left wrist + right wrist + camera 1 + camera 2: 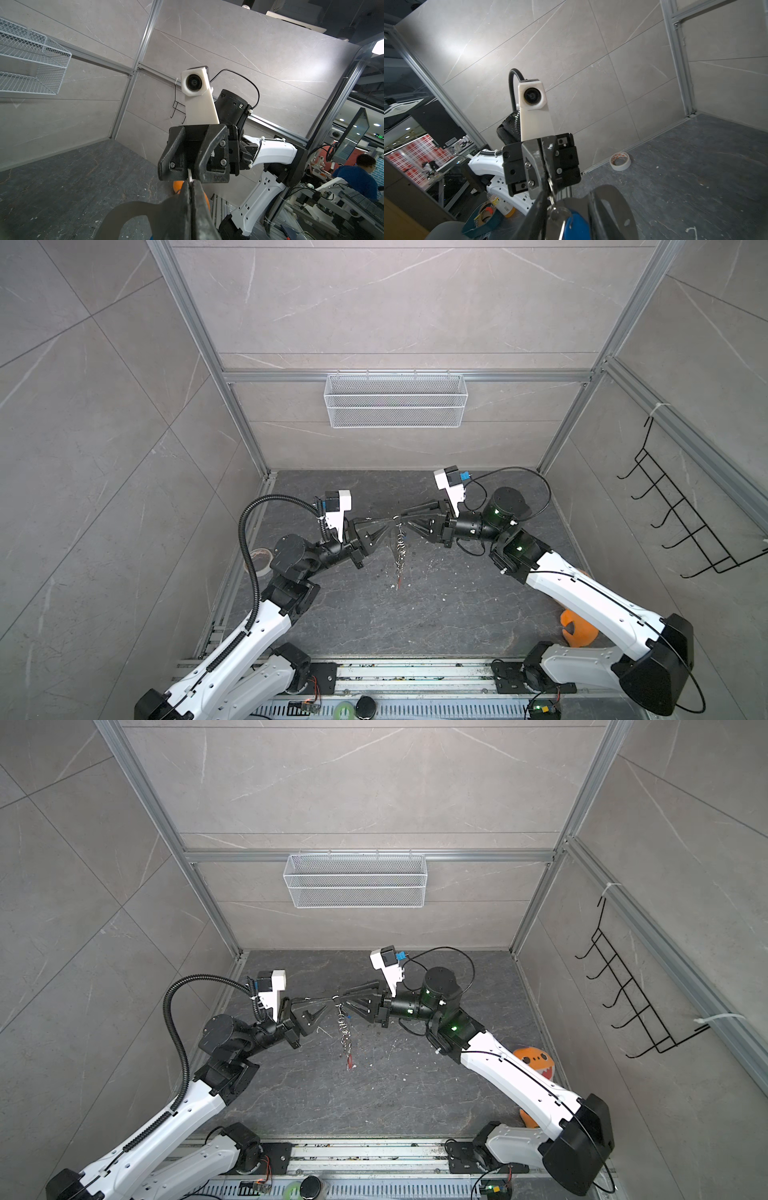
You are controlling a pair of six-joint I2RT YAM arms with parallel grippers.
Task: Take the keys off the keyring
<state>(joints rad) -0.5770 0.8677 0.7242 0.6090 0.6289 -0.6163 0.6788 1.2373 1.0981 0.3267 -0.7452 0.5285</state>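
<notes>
**No key off yet: the chain hangs between your two tools**

Your left gripper (190, 184) is clenched on a small silver ring (190, 175) at the top end of the keyring (401, 549). The chain is lifted off the table (457, 605) and dangles straight down from the fingertips.

Your right gripper (404, 520) faces the left one tip to tip, very close to it. Its jaws stand part-way apart. In the right wrist view the blue key (575, 226) and the silver key (558, 214) sit between them, just behind the ring that the left tool pinches. These views do not show whether the jaws press on either key or only bracket them.

The red key (351, 1061) hangs at the chain's lower end, well below both tools. Whether it brushes the table is unclear.

As for progress, all three keys look attached and none lies loose beneath the tools, so the task appears to be at its first removal. The left tool anchors the ring, and the right is placed to work the blue or silver key off it. After that, two more keys remain, the red one farthest from either set of fingertips.
</notes>
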